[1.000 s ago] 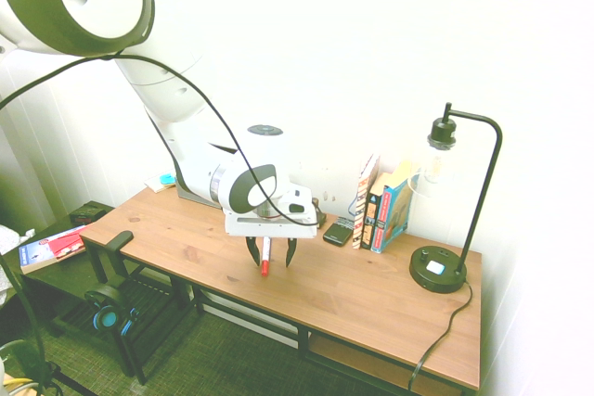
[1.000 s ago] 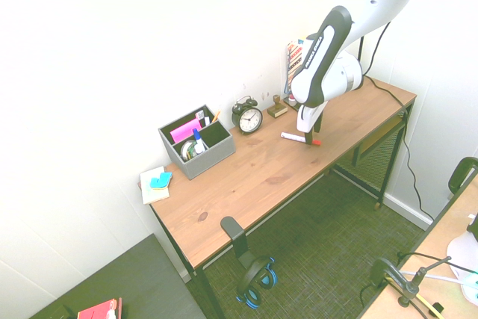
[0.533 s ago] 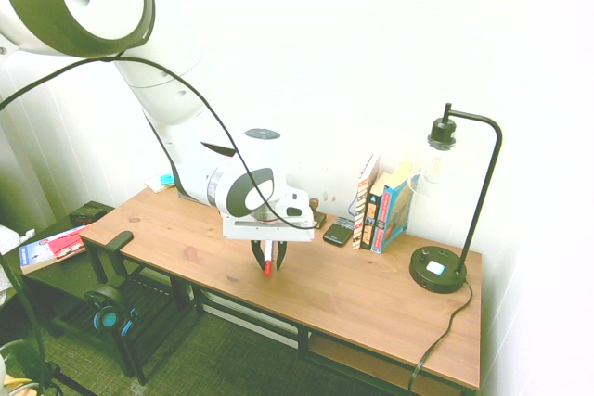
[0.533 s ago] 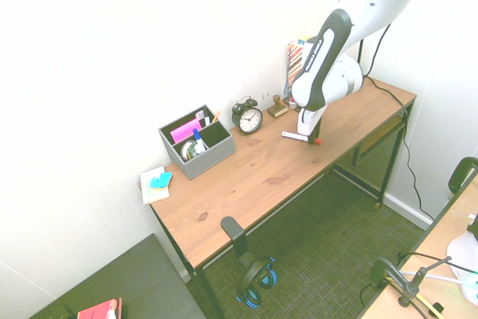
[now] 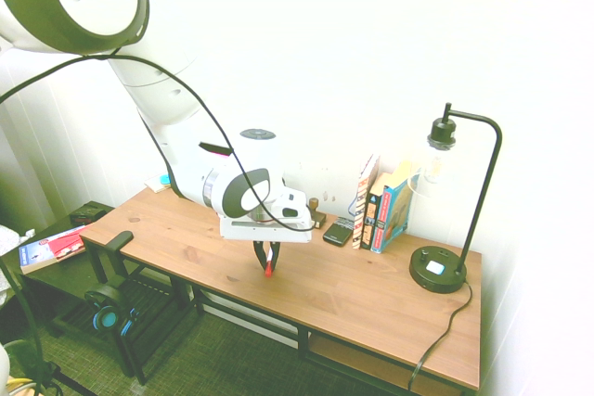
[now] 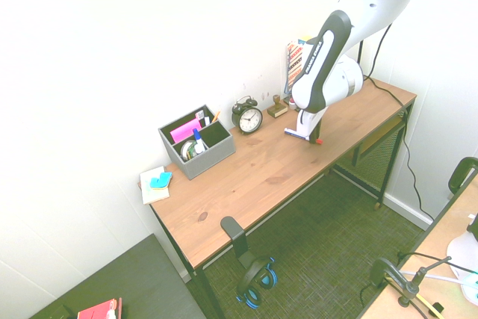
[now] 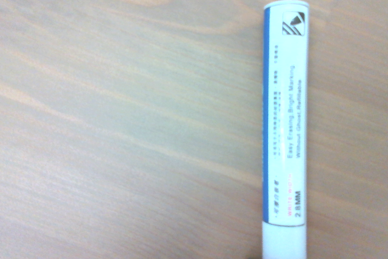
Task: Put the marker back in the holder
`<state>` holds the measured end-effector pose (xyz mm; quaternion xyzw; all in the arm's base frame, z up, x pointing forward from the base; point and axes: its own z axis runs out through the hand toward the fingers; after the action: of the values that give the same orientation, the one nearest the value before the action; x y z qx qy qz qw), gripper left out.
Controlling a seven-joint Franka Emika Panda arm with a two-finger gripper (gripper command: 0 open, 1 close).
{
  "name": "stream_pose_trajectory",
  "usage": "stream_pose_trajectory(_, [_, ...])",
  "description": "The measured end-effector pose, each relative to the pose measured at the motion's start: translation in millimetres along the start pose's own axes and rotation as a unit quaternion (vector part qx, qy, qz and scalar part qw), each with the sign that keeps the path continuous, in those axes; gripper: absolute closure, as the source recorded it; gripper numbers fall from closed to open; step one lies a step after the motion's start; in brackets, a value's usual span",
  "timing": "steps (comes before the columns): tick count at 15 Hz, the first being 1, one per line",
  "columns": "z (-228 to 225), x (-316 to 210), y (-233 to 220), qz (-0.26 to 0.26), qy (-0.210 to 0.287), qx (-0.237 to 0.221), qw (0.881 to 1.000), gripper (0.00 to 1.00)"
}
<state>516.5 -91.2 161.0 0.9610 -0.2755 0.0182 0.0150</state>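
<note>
The claw (image 5: 268, 262) has just drawn its fingers together and is now clamped on the marker (image 6: 302, 135), which a second ago lay between wide-open fingers. The arm itself has stayed where it was, pointing straight down at the table (image 6: 254, 177). In the second outside view the marker lies flat on the wood, its white end sticking out toward 9 o'clock of the claw and its red cap (image 6: 317, 141) toward 4 o'clock. The wrist view shows the white barrel (image 7: 285, 125) lying against the wood grain. So the grasp looks made, but the lift has not begun. The holder (image 6: 196, 142) stands well apart, toward 9 o'clock of the claw past the alarm clock (image 6: 247, 116), already crowded with pens. The carry ahead is long.
</note>
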Motion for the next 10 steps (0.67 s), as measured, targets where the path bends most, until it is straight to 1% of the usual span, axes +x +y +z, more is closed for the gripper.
stream_pose_trajectory(2, [-30.0,-2.2,-9.0,0.044,-0.026,-0.011,0.999,1.0])
stream_pose_trajectory(4, [-89.9,-10.9,-31.2,0.076,-0.053,-0.007,0.996,1.0])
stream_pose_trajectory(5, [-121.9,-22.1,-43.4,0.097,-0.073,-0.008,0.993,1.0])
stream_pose_trajectory(6, [-144.7,-37.6,-55.3,0.116,-0.097,-0.018,0.988,1.0])
stream_pose_trajectory(8, [-176.8,-59.6,-85.7,0.157,-0.14,-0.041,0.977,1.0])
stream_pose_trajectory(10, [-185.1,-69.0,-111.3,0.195,-0.128,-0.058,0.971,1.0])
